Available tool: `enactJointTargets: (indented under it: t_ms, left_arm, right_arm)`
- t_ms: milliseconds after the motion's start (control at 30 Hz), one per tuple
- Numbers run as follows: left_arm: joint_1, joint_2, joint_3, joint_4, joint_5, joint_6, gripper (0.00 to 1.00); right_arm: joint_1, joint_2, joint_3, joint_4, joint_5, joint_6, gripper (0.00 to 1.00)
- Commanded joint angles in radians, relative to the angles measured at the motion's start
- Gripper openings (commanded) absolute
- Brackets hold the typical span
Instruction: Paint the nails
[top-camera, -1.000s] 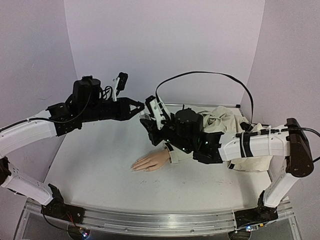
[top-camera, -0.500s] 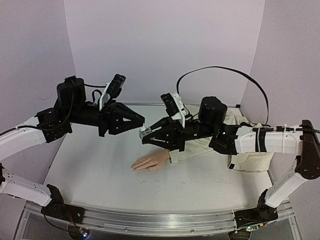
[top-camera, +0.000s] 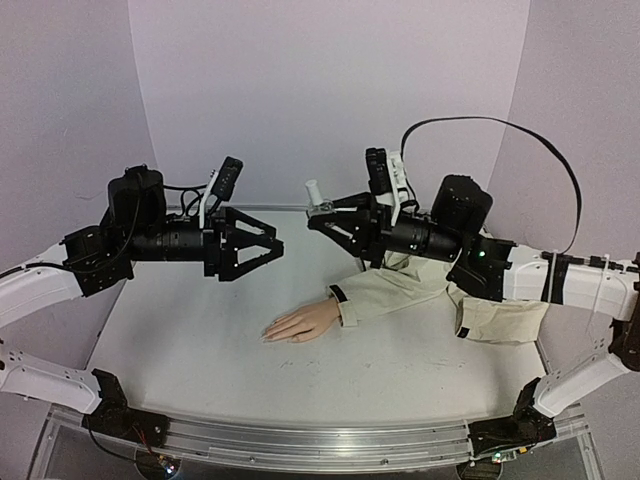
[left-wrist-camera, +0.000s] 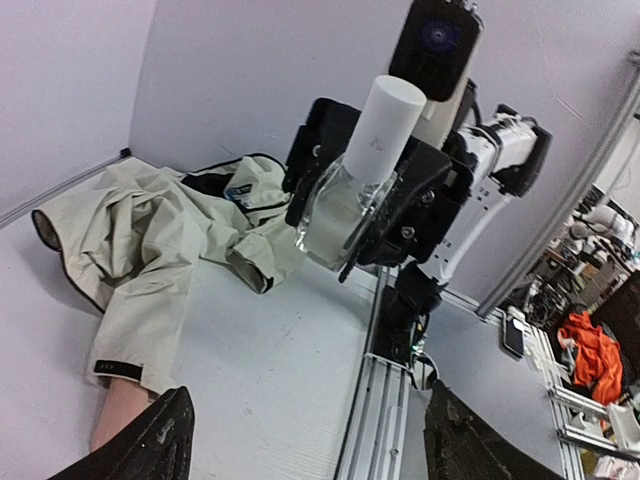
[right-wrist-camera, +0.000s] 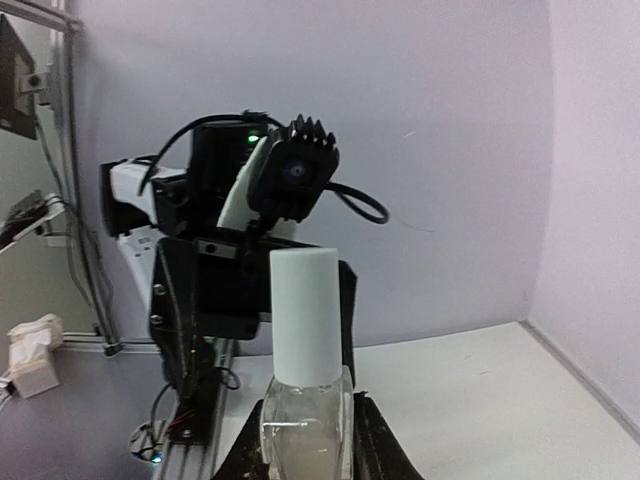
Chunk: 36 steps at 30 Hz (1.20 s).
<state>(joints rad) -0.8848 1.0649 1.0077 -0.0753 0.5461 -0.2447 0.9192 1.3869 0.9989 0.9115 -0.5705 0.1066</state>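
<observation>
The pale mannequin hand (top-camera: 302, 324) lies flat mid-table, coming out of a beige sleeve (top-camera: 395, 288). Its nails, at the fingertips pointing left, are too small to make out. My right gripper (top-camera: 324, 212) hovers above and behind the hand, shut on a small clear bottle (top-camera: 321, 207) with a white cap (top-camera: 311, 189). The same bottle (right-wrist-camera: 305, 435) stands upright between the right fingers, cap (right-wrist-camera: 305, 320) up. My left gripper (top-camera: 279, 243) hangs open a short way left of the cap, nothing in it. From the left wrist, the bottle (left-wrist-camera: 335, 210) faces the open left gripper (left-wrist-camera: 310, 440).
The rest of the beige garment (left-wrist-camera: 150, 230) lies bunched at the back right of the white table (top-camera: 200, 340). Lilac walls close in the back and sides. A metal rail (top-camera: 300, 440) runs along the near edge.
My left gripper has opened and drawn back to the left. The right gripper has lifted the bottle up and back to the right, away from the mannequin hand.
</observation>
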Motion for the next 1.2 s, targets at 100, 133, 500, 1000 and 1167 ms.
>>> enactJointTargets:
  t_ms: [100,133,500,1000,1167]
  left_arm:
    - [0.0,0.036,0.085,0.012,-0.23,-0.146,0.82]
    - [0.0,0.046,0.098,0.012,-0.264,-0.18,0.81]
    - [0.0,0.139,0.165,0.012,-0.411,-0.272,0.65]
    - [-0.002,0.167,0.161,0.014,-0.362,-0.269,0.21]
    - [-0.002,0.19,0.164,0.017,-0.284,-0.228,0.07]
  right_arm:
    - [0.046,0.005,0.023,-0.065,0.478,-0.208,0.0]
    - [0.062,0.017,0.026,-0.057,0.544,-0.218,0.0]
    - [0.216,0.175,0.115,-0.036,0.871,-0.28,0.0]
    - [0.239,0.213,0.139,0.018,0.858,-0.262,0.0]
    - [0.239,0.201,0.13,0.035,0.825,-0.249,0.0]
